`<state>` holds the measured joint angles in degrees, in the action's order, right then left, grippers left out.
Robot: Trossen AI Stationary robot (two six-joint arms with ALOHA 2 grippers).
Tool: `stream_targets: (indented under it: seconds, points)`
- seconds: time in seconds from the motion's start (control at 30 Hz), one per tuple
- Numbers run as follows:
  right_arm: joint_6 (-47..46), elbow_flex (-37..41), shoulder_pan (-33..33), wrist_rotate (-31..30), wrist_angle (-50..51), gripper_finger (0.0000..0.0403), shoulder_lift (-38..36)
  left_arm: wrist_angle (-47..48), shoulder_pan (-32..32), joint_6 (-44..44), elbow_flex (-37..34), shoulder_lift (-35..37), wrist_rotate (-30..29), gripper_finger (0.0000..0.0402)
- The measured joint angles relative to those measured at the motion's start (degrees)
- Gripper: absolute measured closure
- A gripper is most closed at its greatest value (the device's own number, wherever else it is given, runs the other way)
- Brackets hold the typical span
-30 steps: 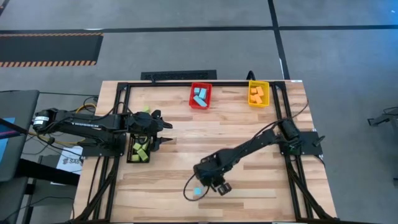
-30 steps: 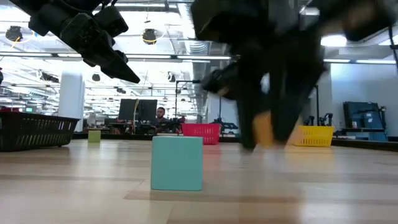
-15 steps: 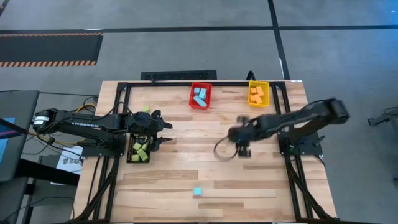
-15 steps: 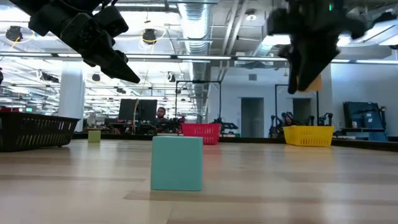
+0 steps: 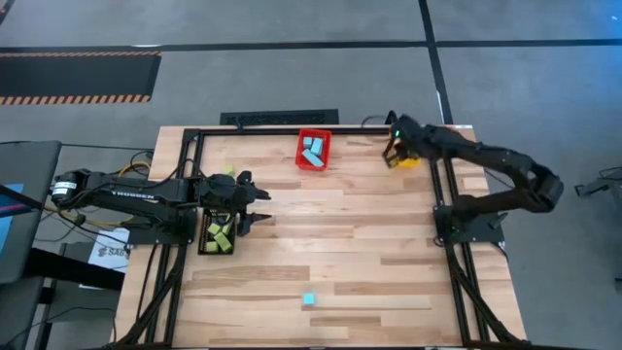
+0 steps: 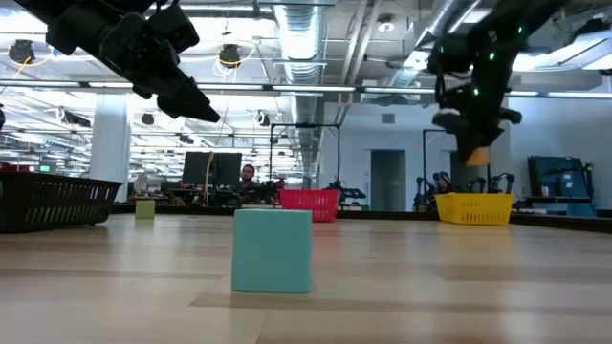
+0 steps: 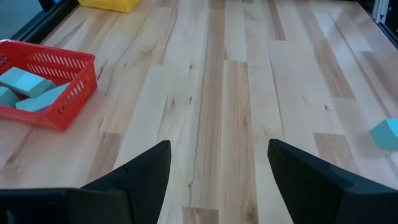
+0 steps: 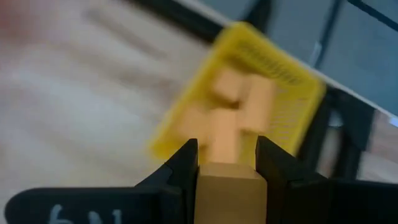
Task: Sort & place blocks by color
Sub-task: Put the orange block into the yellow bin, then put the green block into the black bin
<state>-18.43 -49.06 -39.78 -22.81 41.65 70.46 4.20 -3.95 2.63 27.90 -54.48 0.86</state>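
My right gripper [image 5: 393, 148] hangs above the yellow bin [image 6: 475, 207] at the table's far right, shut on an orange block [image 8: 227, 177]. Other orange blocks [image 8: 239, 102] lie in that bin. My left gripper [image 5: 257, 206] is open and waits in the air at the table's left, beside the black bin [image 5: 217, 233] that holds lime green blocks. A light blue cube [image 5: 308, 299] rests flat on the table near its near edge; it shows as well in the low view [image 6: 273, 250] and the left wrist view [image 7: 387, 134]. One green block [image 6: 144, 208] stands on the table by the black bin. My right gripper pinches the orange block [image 6: 475, 155] between its two fingers [image 8: 186, 163], one on each opposite side face. The fingers point down from above. The block is lifted clear, well above the yellow bin's rim [image 8: 283, 65].
A red bin [image 5: 313, 150] with light blue blocks sits at the far edge's middle, and shows in the left wrist view [image 7: 43, 93]. A black frame [image 5: 292, 131] runs round the table. Bare wood [image 5: 330, 224] spreads across the middle. A person [image 6: 248, 177] sits far behind the table.
My right arm has swung from low over the table's near middle, beside the blue cube, up and toward the far right corner, carrying the orange block until it hangs over the yellow bin. The blue cube has stayed in place.
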Motion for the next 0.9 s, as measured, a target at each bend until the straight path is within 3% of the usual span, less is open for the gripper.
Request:
stream_targets:
  seconds: [0.23, 0.37, 0.6, 0.9]
  points:
    - [2.3, 0.0, -10.5, 0.9, -6.0, 0.0277, 5.8, 1.3, 0.0, 0.2, 0.0, 0.0, 0.0, 0.0144]
    - [2.4, 0.0, -12.7, 1.1, -8.0, 0.0237, 8.1, 1.3, 0.0, 0.2, 0.0, 0.0, 0.0, 0.0144]
    - [3.5, 0.0, -14.0, 2.5, -7.9, 0.0162, 10.3, 1.5, 0.0, 0.1, 0.0, 0.0, 0.0, 0.0144]
    - [3.8, -2.2, -11.7, 6.4, -5.6, 0.0149, 8.0, 1.6, 0.0, 0.0, 0.0, 0.0, 0.0, 0.0144]
